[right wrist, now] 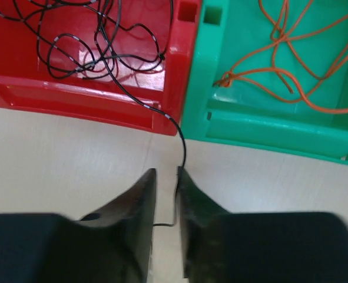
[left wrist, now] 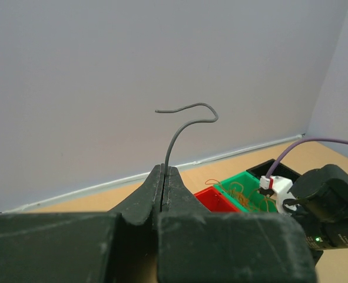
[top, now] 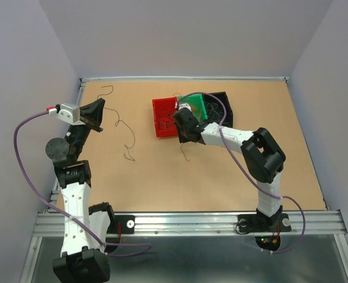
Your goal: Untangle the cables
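Metal rail (top: 191, 223), seemingly wooden tabletop (top: 162, 183) with loose cables (top: 132, 134), pale walls (top: 191, 35) around

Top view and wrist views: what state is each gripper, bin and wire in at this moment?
left gripper: shut on grey wire.
grey wire: pinched, free end curling upward.
right gripper: jaws narrowly apart, black wire between them.
black wire: tangled in red bin, one end trailing over its rim.
red bin: upright, holding black wire.
green bin: upright, holding orange wires.
black bin: upright, holding wires, their colour unclear.
grey wire's other end: hanging from the left gripper.
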Tool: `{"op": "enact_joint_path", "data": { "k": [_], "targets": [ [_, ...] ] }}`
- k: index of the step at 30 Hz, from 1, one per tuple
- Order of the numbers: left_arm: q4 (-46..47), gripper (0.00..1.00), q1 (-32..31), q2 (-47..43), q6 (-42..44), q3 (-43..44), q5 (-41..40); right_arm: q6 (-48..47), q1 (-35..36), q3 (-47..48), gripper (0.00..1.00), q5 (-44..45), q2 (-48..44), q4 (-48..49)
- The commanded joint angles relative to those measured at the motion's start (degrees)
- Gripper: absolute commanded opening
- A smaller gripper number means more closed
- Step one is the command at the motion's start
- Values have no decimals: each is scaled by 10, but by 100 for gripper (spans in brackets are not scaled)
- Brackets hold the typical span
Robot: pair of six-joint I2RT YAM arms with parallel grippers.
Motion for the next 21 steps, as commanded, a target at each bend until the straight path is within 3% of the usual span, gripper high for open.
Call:
{"op": "enact_joint_path", "data": {
  "k": [1, 2, 5, 8, 15, 21],
  "targets": [
    [38, 1, -3, -6, 6, -3, 8, -13, 1, 69, 21, -7, 1, 24],
    [38, 1, -5, -6, 7, -3, 9, -14, 2, 85, 10, -12, 3, 22],
    [39, 1, -7, -3, 6, -3, 10, -21, 1, 115, 0, -13, 9, 18],
    [39, 1, -7, -3, 6, -3, 10, -28, 1, 173, 0, -25, 41, 5],
    [39, 1, -9, -2, 8, -4, 10, -49, -2, 420, 1, -14, 212, -80],
    [39, 2, -9, -2, 9, -4, 9, -64, -18, 505, 1, 4, 297, -82]
  ]
}}
